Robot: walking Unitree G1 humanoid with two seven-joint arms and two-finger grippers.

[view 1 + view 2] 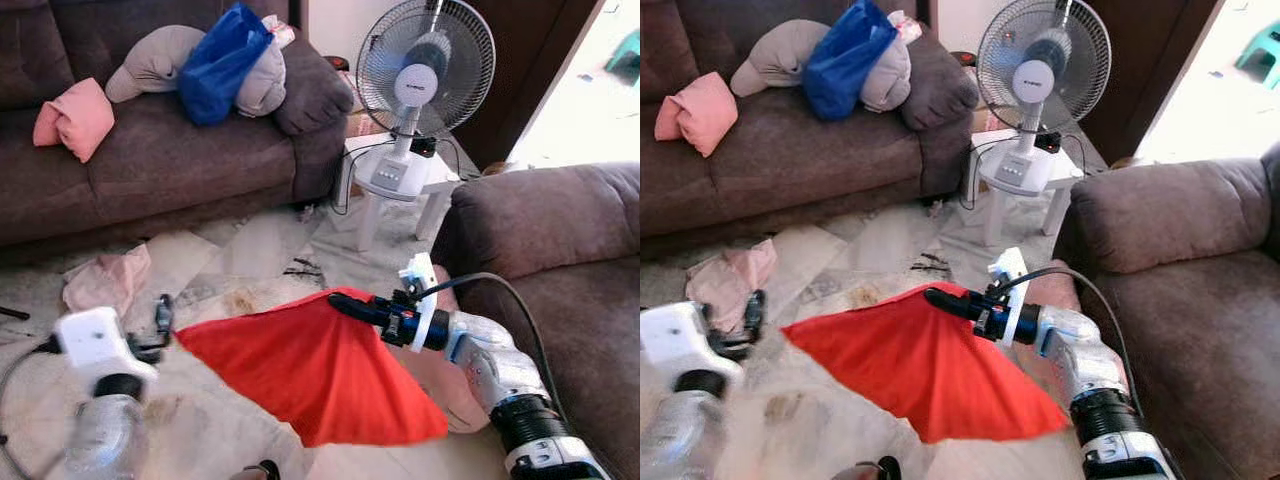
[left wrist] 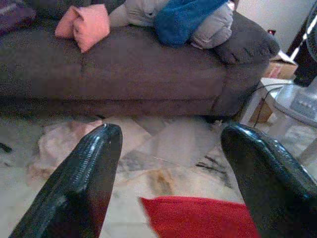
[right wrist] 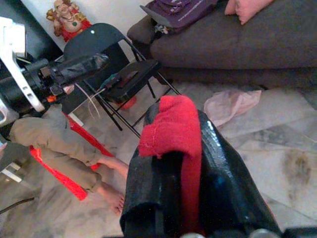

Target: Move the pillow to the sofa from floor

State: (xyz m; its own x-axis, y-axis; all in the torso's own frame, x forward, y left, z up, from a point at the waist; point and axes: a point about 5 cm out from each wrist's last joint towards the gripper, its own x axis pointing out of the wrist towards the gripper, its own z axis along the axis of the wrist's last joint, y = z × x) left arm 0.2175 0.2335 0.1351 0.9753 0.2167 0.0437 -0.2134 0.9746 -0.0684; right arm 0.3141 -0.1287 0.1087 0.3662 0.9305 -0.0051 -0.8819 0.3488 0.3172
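Right pincer (image 1: 345,305): black fingers pressed together on a corner of the red pillow (image 1: 310,370); the right wrist view shows red fabric pinched between them.
Red pillow: held up off the floor (image 1: 250,260) by that one corner, hanging in a flat fan shape below and to the left of the right pincer, between the two arms.
Left pincer (image 2: 171,168): fingers spread wide apart, gripping nothing, low at the robot's left, just beside the pillow's left tip.
Long sofa (image 1: 180,160): dark brown, ahead across the floor, carrying a pink cushion (image 1: 75,118), a grey pillow (image 1: 160,60) and a blue bag (image 1: 222,62).
Second sofa (image 1: 560,240): brown, close on the robot's right.
Fan (image 1: 425,65): stands on a small white tabletop (image 1: 435,185) between the two sofas.
Floor: pale marble tiles with a pinkish cloth (image 1: 105,280) lying near the long sofa.
Person (image 3: 74,148): bare-footed, in khaki trousers, next to a black folding chair (image 3: 114,69).
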